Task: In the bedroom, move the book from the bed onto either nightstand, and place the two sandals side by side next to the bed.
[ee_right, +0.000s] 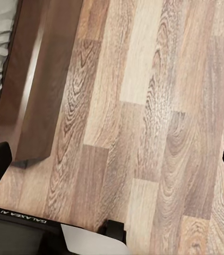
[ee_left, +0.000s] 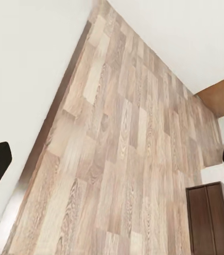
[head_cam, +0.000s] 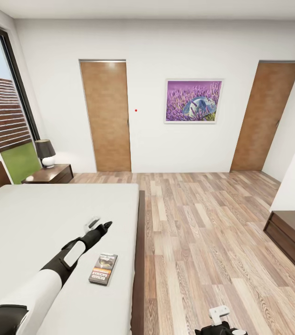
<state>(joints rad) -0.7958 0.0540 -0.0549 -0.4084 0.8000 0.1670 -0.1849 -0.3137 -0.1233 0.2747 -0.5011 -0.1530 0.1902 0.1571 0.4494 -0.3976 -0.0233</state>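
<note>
The book (head_cam: 103, 268) lies flat on the bed (head_cam: 36, 218), just below-right of the left gripper (head_cam: 97, 225), whose fingers stand apart and empty. Step in hand: reaching for the book. Next, lower onto it, then carry it to the nightstand (head_cam: 50, 174) (lamp on it). Right fingers are apart too.

Loads of open mattress on the bed (head_cam: 36, 218) around the book (head_cam: 103, 268); nightstand (head_cam: 50, 175) top's partly hogged by a lamp (head_cam: 45, 152).
</note>
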